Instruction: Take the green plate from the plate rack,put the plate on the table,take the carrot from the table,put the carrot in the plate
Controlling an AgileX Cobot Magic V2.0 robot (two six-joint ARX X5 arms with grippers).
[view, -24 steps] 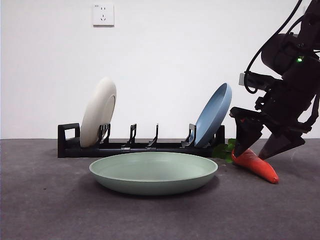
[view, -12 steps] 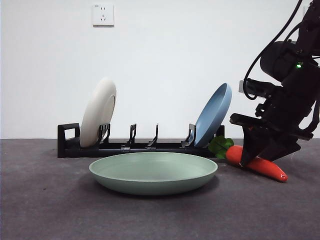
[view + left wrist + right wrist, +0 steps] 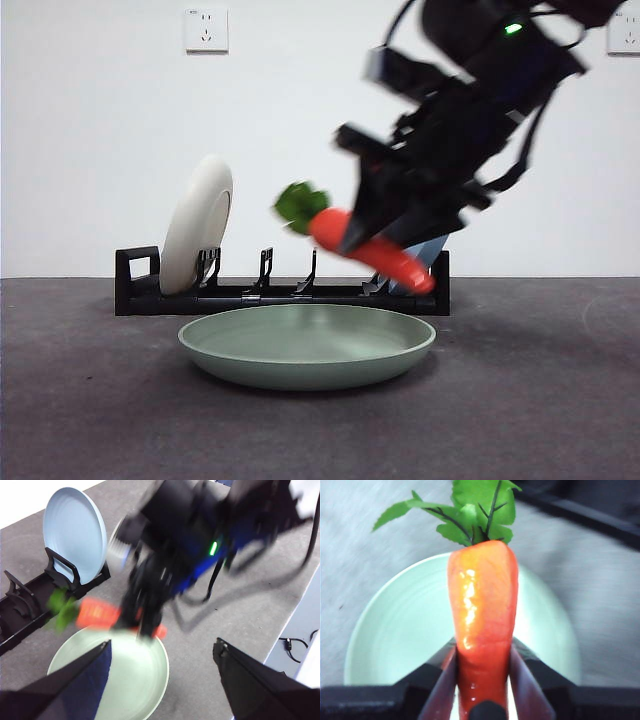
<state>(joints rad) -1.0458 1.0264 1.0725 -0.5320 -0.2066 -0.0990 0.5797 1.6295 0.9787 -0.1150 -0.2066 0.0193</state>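
Above the green plate (image 3: 307, 345), the right tool (image 3: 482, 680) is clamped on the carrot (image 3: 368, 250) at mid-body, leaves leading. The carrot is judged light, stiff and glossy, probably slippery; grip placement suits it. The left tool (image 3: 160, 680) is held open, well above the desk (image 3: 90, 420).

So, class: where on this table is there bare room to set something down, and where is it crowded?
Bare table lies in front of the green plate and off to both its sides. The plate's bowl holds nothing. It is crowded above the plate's right half, where the right gripper holds the carrot, and behind, along the plate rack with the white plate.
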